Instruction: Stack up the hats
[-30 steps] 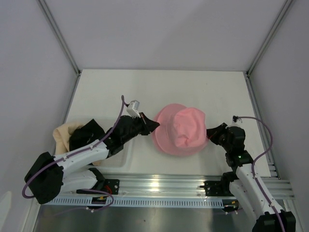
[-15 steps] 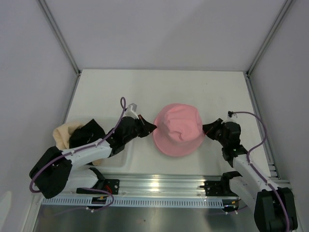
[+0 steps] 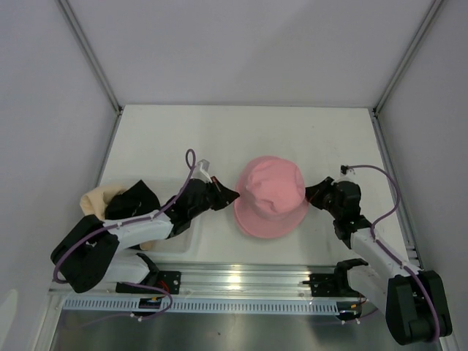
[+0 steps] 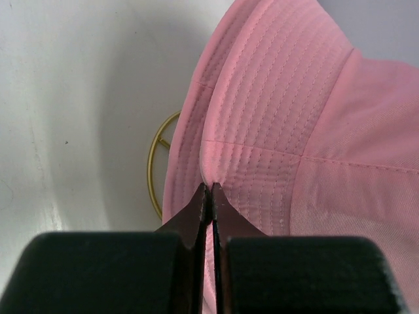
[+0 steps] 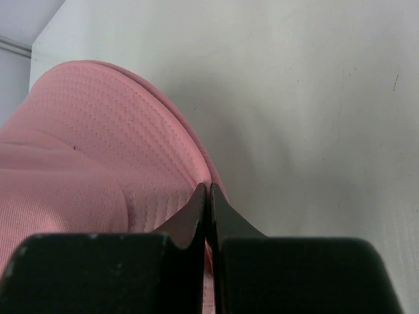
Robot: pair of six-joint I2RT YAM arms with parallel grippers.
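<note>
A pink hat (image 3: 270, 196) lies crown up in the middle of the table. My left gripper (image 3: 235, 194) is shut on its left brim, and in the left wrist view the gripper (image 4: 209, 188) pinches the stitched brim of the pink hat (image 4: 275, 131). My right gripper (image 3: 310, 194) is shut on the opposite brim; in the right wrist view that gripper (image 5: 209, 188) holds the edge of the pink hat (image 5: 111, 144). A black hat (image 3: 133, 200) lies crumpled on a beige hat (image 3: 95, 202) at the left edge.
A clear shallow tray (image 3: 183, 238) sits under my left arm near the front rail (image 3: 241, 281). A thin yellow loop (image 4: 154, 163) pokes out from under the pink brim. White walls with metal posts close in the table.
Both arms have sunk lower and drawn slightly nearer with the pink hat between them. Its folded crown has filled out but is still dented and creased.
</note>
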